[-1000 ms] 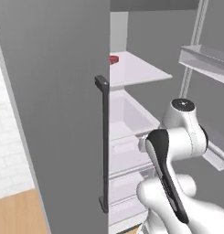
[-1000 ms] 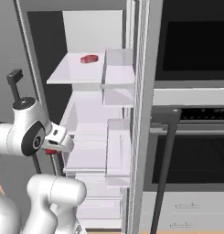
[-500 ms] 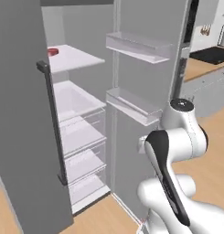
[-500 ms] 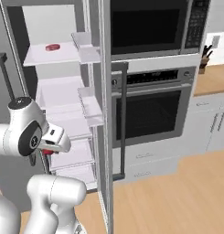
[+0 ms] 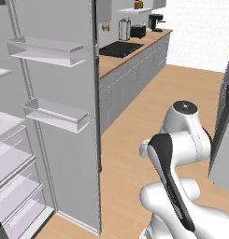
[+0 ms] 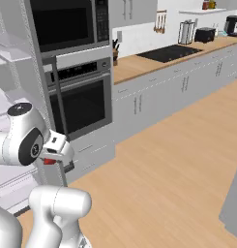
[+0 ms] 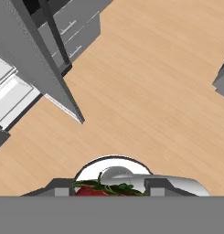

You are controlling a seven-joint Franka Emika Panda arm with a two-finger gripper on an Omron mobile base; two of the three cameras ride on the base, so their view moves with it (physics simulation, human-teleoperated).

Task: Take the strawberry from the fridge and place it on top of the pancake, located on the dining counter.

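Fridge [image 5: 60, 116] stands open at the left of the left base view: grey door swung out, two white door bins on its inner face, white drawers low at the far left. From the right base view the same door edge sits in front of a built-in wall oven [image 6: 81, 104] with a microwave [image 6: 66, 22] above it. Arm folded close to its own body, elbow high, hand tucked low. Gripper [image 7: 108, 191] points down at the light wood floor [image 7: 145, 77]; its two small dark tips stand partly apart with the strawberry [image 7: 93, 190] clamped between them, red flesh and green leafy cap just showing at the bottom of the hand view. A spot of red also shows at the hand in the right base view. Berry is off the shelves, held over bare floor, beside the open door's lower corner. Far side of the room: long run of grey cabinets under a wooden worktop [image 6: 154, 58], black cooktop [image 6: 170, 52] set in it, toaster and coffee machine further along.
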